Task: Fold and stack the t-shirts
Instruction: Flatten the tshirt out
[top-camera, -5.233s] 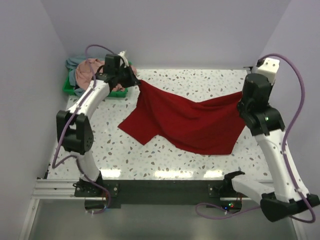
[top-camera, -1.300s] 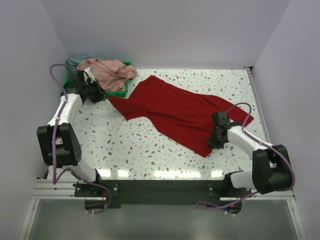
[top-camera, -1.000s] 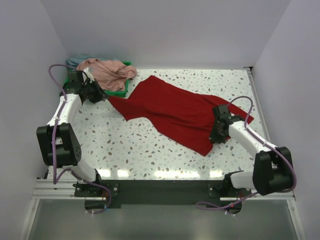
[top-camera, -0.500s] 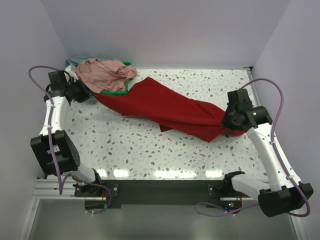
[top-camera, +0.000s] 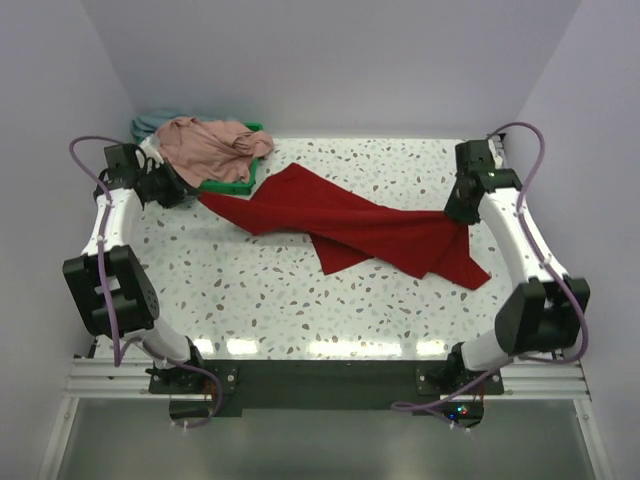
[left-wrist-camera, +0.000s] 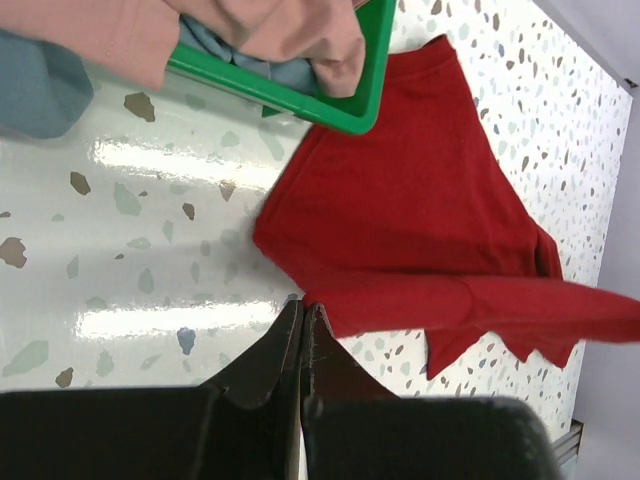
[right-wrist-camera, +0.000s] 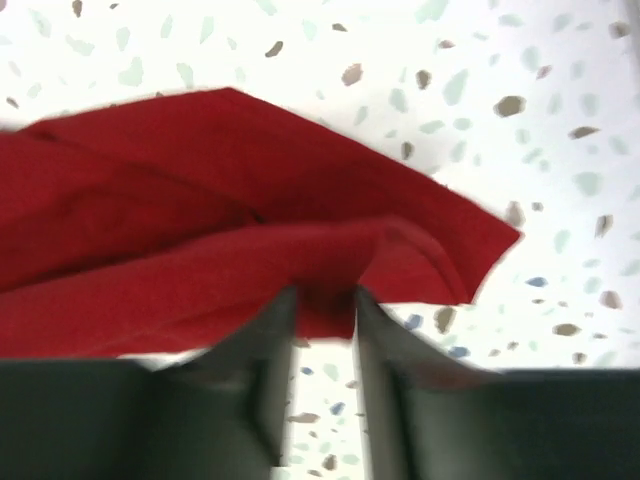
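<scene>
The red t-shirt (top-camera: 350, 220) is drawn out into a long, creased band on the speckled counter (top-camera: 300, 290). It starts just beside the green tray (top-camera: 232, 186) and runs to the side of the counter farthest from that tray.

One end of the shirt is held by the left claw (top-camera: 188, 196), which is placed just in front of the tray on its near side. In the left wrist view the two fingers (left-wrist-camera: 285, 345) are pressed flat together, and the hem of the red t-shirt (left-wrist-camera: 420, 240) is pinched at their tips. A sleeve of the shirt is seen reaching up to the corner of the green tray (left-wrist-camera: 300, 100); whether cloth and rim touch cannot be told.

The other end of the shirt is being let go by the right claw (top-camera: 453, 214), well apart from the tray. In the right wrist view, which is blurred, the fingers (right-wrist-camera: 265, 345) are set narrowly, and a fold of the red t-shirt (right-wrist-camera: 200, 240) is being released from between them. Beyond the right claw (right-wrist-camera: 325, 325), a loose flap of the shirt is left lying on the counter, farther from the tray.

The pink t-shirt (top-camera: 210, 145) is heaped in the tray and is draped over its rim. The grey-blue t-shirt (top-camera: 150, 123) is bunched under it and spills out past the tray's far side. Both are seen crumpled.
</scene>
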